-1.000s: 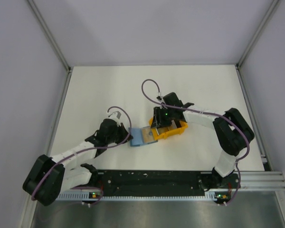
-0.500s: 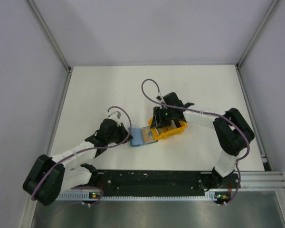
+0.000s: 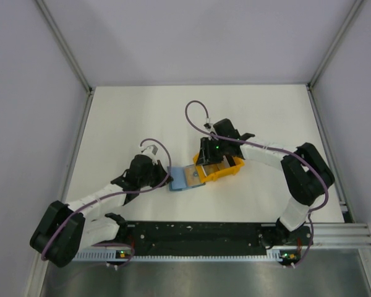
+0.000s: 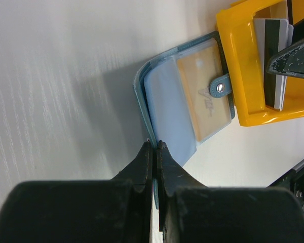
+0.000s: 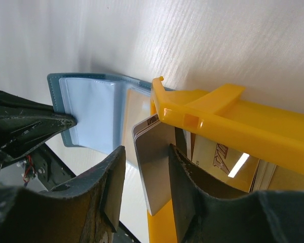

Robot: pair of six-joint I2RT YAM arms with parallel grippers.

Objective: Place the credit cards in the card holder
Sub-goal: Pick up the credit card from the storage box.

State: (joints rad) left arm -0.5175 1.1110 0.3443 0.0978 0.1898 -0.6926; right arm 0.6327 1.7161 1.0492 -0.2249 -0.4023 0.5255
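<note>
Changed: right jaws have narrowed slightly around a credit card [image 5: 153,152] standing in the orange rack [image 5: 233,119]; they are apart, not yet pinching.
Unchanged: left jaws stay clamped on the edge of the card holder [image 4: 172,101], which lies open on the surface [image 4: 50,76] beside the rack.
Meaning: the card lift looks imminent.

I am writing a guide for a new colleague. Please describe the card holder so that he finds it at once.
On the white table, look near the middle for the orange rack. The card holder lies open at the rack's left side. Unlike the bright, raised rack, it is flat and teal-blue, with clear pockets and a small snap tab.
</note>
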